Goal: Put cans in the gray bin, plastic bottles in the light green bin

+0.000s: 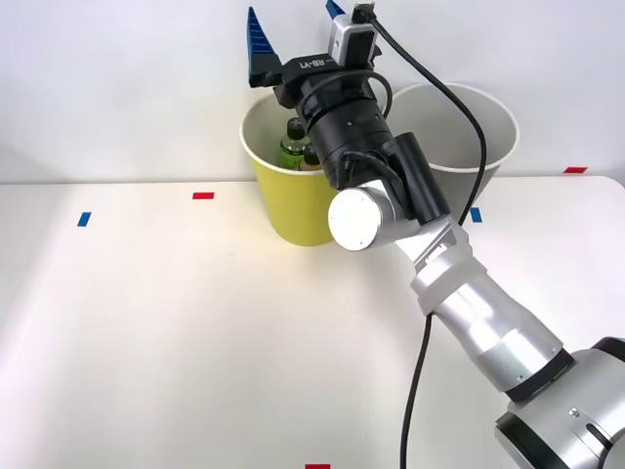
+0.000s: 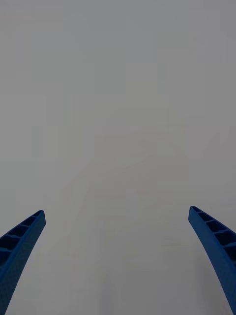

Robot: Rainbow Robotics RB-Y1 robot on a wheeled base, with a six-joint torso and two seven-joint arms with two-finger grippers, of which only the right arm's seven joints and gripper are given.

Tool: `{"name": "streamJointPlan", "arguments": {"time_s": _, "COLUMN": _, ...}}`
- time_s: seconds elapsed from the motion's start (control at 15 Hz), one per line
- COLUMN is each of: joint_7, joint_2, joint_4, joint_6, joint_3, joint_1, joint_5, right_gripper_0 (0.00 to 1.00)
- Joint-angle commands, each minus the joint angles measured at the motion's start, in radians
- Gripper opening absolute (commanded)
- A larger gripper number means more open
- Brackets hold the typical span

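The right gripper (image 1: 296, 27) is spread wide and holds nothing, raised above the light green bin (image 1: 293, 210). That bin stands at the tabletop's (image 1: 195, 332) far edge, the gray bin (image 1: 488, 132) beside it. Inside it lies a green plastic bottle (image 1: 293, 144).

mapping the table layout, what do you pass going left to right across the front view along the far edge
small blue tape mark → small red tape mark → round yellow-green bin with a white rim → round gray bin with a white rim → red tape mark near the right edge
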Motion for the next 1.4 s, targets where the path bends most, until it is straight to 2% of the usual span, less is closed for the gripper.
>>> {"name": "streamJointPlan", "arguments": {"time_s": 0.07, "joint_7": -0.004, "joint_2": -0.043, "joint_4": -0.146, "joint_6": 0.056, "joint_3": 0.002, "joint_1": 0.079, "joint_5": 0.000, "right_gripper_0": 1.00}}
{"name": "streamJointPlan", "arguments": {"time_s": 0.27, "joint_7": -0.007, "joint_2": -0.092, "joint_4": -0.332, "joint_6": 0.078, "joint_3": 0.001, "joint_1": 0.201, "joint_5": -0.011, "right_gripper_0": 1.00}}
{"name": "streamJointPlan", "arguments": {"time_s": 0.4, "joint_7": -0.007, "joint_2": -0.140, "joint_4": -0.494, "joint_6": 0.159, "joint_3": -0.024, "joint_1": 0.314, "joint_5": -0.016, "right_gripper_0": 1.00}}
{"name": "streamJointPlan", "arguments": {"time_s": 0.6, "joint_7": -0.015, "joint_2": -0.223, "joint_4": -0.752, "joint_6": 0.265, "joint_3": -0.076, "joint_1": 0.550, "joint_5": -0.028, "right_gripper_0": 1.00}}
{"name": "streamJointPlan", "arguments": {"time_s": 0.87, "joint_7": -0.030, "joint_2": -0.346, "joint_4": -1.019, "joint_6": 0.251, "joint_3": -0.105, "joint_1": 0.928, "joint_5": -0.048, "right_gripper_0": 1.00}}
{"name": "streamJointPlan", "arguments": {"time_s": 1.07, "joint_7": -0.027, "joint_2": -0.402, "joint_4": -1.111, "joint_6": 0.129, "joint_3": -0.105, "joint_1": 1.178, "joint_5": -0.048, "right_gripper_0": 1.00}}
{"name": "streamJointPlan", "arguments": {"time_s": 1.4, "joint_7": -0.022, "joint_2": -0.396, "joint_4": -1.114, "joint_6": 0.033, "joint_3": -0.136, "joint_1": 1.439, "joint_5": -0.040, "right_gripper_0": 1.00}}
